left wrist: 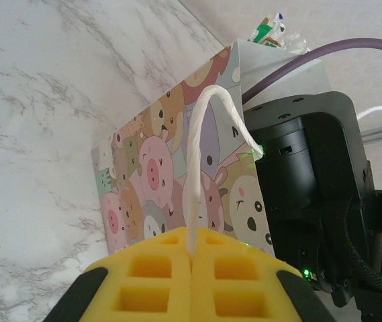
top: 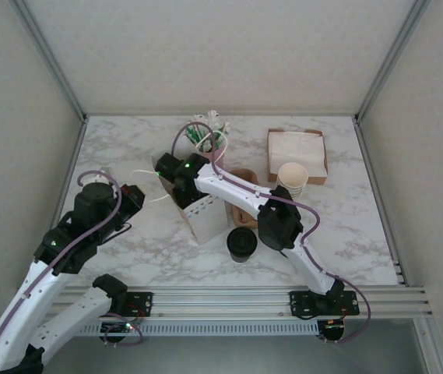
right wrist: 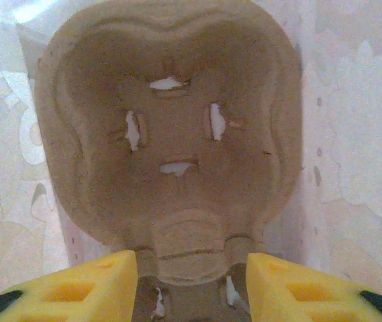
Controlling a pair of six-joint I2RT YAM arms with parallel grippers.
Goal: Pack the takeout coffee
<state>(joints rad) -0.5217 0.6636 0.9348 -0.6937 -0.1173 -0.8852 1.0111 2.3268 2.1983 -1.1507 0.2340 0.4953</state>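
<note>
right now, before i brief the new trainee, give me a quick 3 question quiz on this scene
1. True or false: the takeout coffee sits inside the cartoon bag.
2. What does the left gripper pinch? A) the bag's white handle B) a napkin C) a loose lid
3. Fill in: the right gripper is open at the edge of a brown pulp cup ____ inside the bag.
Key: 1 false, it stands on the table beside the bag; 2 A; 3 carrier.
</note>
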